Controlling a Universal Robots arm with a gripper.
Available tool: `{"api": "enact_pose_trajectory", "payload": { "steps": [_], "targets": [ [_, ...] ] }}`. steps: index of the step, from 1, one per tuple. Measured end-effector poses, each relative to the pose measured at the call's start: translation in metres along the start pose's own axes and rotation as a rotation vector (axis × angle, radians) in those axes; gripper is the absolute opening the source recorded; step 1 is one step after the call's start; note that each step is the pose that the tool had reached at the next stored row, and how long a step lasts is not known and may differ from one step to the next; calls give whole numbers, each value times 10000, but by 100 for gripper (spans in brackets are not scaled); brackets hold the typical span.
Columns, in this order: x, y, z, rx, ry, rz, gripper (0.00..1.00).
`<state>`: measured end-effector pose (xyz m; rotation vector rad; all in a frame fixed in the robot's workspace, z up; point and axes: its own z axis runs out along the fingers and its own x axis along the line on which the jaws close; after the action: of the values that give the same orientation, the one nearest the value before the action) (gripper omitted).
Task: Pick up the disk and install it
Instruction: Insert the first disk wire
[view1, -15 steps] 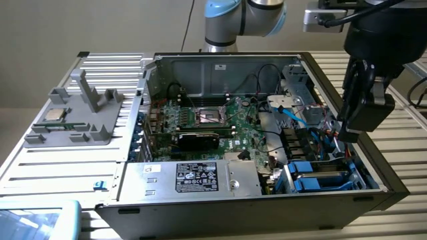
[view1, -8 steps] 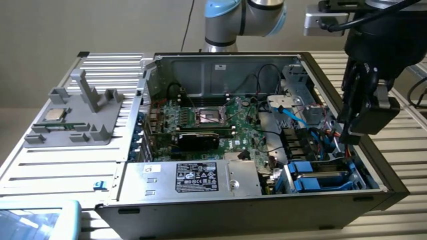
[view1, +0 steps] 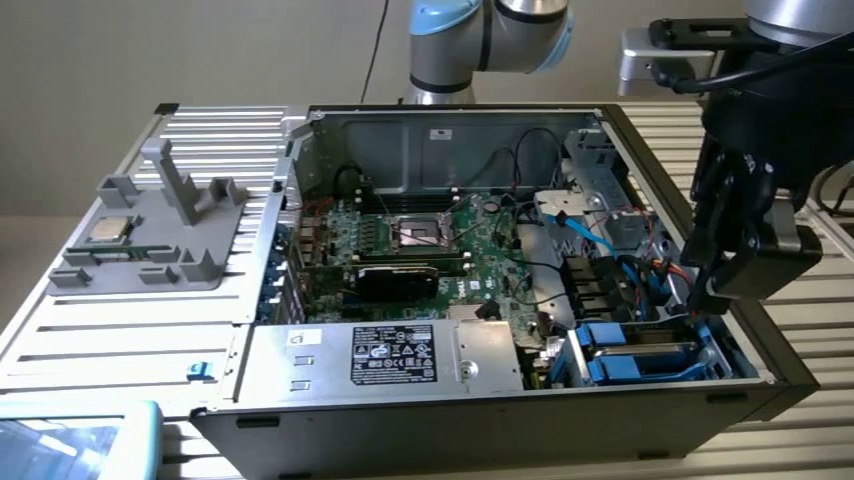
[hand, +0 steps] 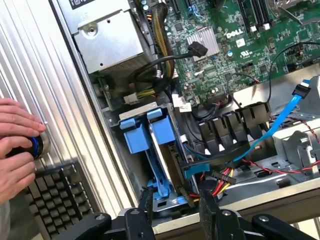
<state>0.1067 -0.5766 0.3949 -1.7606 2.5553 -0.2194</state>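
Disk (view1: 649, 358) (hand: 142, 137) is sitting on edge in its blue frame inside the bay (view1: 731, 345) at the near corner of the case (view1: 481, 420), on the exterior view's right; we are making out two blue frame tabs side by side there and cannot tell them apart. The jaws are standing apart just above that bay, with nothing clamped between them, and the arm (view1: 767, 140) is reaching down over the case wall. Beside the bay, the silver box (view1: 387, 355) (hand: 110, 42) with the black label is lying along the near edge, and the motherboard (view1: 427, 240) (hand: 225, 45) is lying beyond it. A blue cable (view1: 587, 228) (hand: 280, 120) is curving across the cage next to the bay. On the exterior view's left, a grey fixture (view1: 167, 250) holding the chip (view1: 110, 230) is resting on the ribbed surface (view1: 120, 340). Through the wrist camera we are seeing a hand (hand: 14, 170) gripping a black-and-blue knob (hand: 34, 146), near a keyboard (hand: 55, 200).
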Motion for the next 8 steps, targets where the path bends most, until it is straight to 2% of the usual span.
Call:
{"api": "enact_pose_trajectory", "payload": {
  "steps": [4, 8],
  "targets": [
    [46, -11, 57, -67, -86, -69, 50],
    [47, -8, 97, -71, -184, -507, 50]
  ]
}}
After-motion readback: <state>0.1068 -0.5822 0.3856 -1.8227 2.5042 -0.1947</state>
